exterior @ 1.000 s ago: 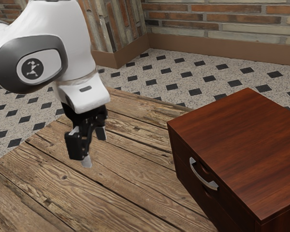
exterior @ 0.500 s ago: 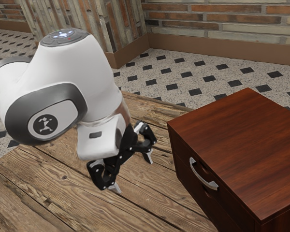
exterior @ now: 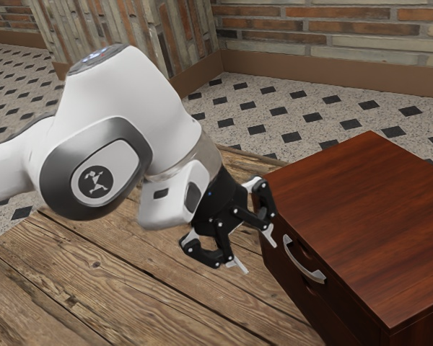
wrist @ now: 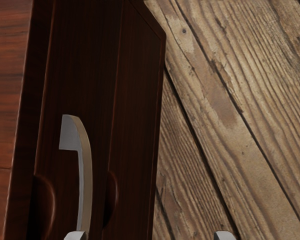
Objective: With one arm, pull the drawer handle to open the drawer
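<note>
Before you a weathered plank counter (exterior: 94,288) with dark seams and knots, beyond it a speckled floor (exterior: 310,108) dotted with black diamond tiles, brown baseboard (exterior: 332,68), brick wall (exterior: 332,29) behind

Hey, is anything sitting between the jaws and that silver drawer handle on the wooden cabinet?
Nothing visible. The open black jaws hang just short of the curved silver drawer handle on the dark reddish wooden cabinet, with open air between them.

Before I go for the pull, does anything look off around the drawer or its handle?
Nothing stands out. The handle looks intact on the drawer front, which seems flush with the cabinet. The gripper is open just short of the handle, not touching it.
</note>
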### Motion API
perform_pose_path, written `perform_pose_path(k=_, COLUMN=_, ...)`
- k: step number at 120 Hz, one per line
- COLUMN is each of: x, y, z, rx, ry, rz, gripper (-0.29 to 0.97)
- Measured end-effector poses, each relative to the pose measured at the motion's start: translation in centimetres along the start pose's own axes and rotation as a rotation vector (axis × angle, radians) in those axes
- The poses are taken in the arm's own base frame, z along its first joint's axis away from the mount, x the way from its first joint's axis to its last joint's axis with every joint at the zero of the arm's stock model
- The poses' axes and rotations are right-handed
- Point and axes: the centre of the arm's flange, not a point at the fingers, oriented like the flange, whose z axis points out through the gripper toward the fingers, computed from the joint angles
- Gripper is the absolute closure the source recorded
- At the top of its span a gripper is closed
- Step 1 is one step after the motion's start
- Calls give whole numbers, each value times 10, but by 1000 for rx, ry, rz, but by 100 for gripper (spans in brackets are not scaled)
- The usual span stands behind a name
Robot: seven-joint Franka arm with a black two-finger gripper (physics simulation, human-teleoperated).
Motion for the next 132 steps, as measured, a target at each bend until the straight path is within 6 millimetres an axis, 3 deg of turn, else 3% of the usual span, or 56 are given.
perform_pose_path(k=33, x=-6, y=-15, z=23, rx=45, ry=42, rz=46, gripper=47)
perform_pose_path(k=84, x=-14, y=-26, z=61, rx=43, ry=68, rz=88, gripper=48)
perform_pose_path(k=100, x=-18, y=-17, z=67, rx=31, ry=68, rz=92, gripper=49)
perform_pose_path(k=114, x=-18, y=0, z=57, rx=38, ry=66, rz=98, gripper=52)
perform_pose_path(k=132, x=-20, y=18, z=59, rx=27, ry=67, rz=103, gripper=50)
